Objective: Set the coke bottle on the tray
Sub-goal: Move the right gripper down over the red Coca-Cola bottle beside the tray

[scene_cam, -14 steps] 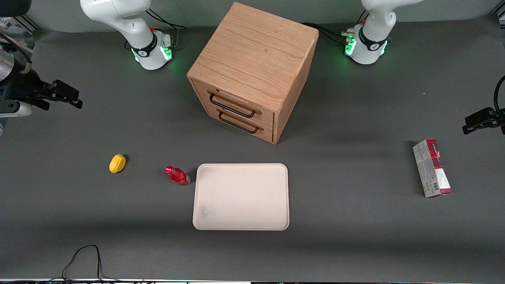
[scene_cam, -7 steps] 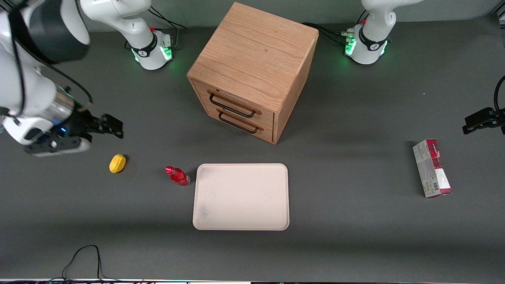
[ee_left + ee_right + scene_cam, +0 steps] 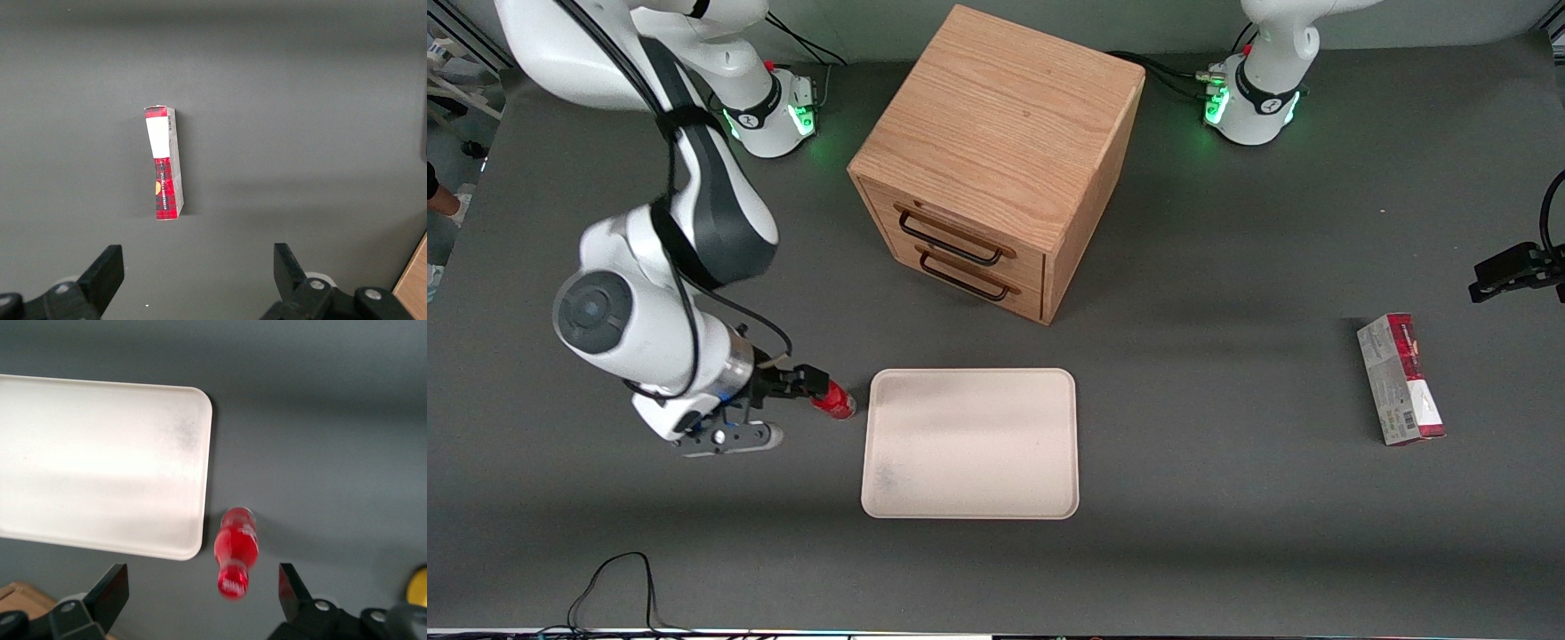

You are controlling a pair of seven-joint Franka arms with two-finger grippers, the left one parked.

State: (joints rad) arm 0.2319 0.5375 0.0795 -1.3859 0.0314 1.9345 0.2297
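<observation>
The coke bottle [image 3: 834,402] is a small glossy red bottle with a red cap, standing on the dark grey worktop [image 3: 1227,498]; from the wrist camera it appears as a translucent red body narrowing to the cap [image 3: 235,553], seen nearly from above. It stands just beside the tray [image 3: 970,443], off the short edge that faces the working arm's end of the worktop, near the tray corner farther from the front camera, with a narrow strip of bare worktop between the two. The tray is a flat beige rectangle with rounded corners and a low rim [image 3: 100,463], and nothing lies on it. The end effector [image 3: 805,384] hangs above the bottle's cap end, and in the front view its dark fingertips overlap the top of the bottle. In the wrist view the two fingers [image 3: 109,593] stand wide apart, one on each side of the bottle, with clear gaps between them and the red body, so the end effector [image 3: 203,590] is open and holds nothing. A wooden drawer cabinet [image 3: 996,160] stands farther from the front camera than the tray. A red-and-grey carton [image 3: 1400,379] lies toward the parked arm's end of the worktop, well apart from the tray.
</observation>
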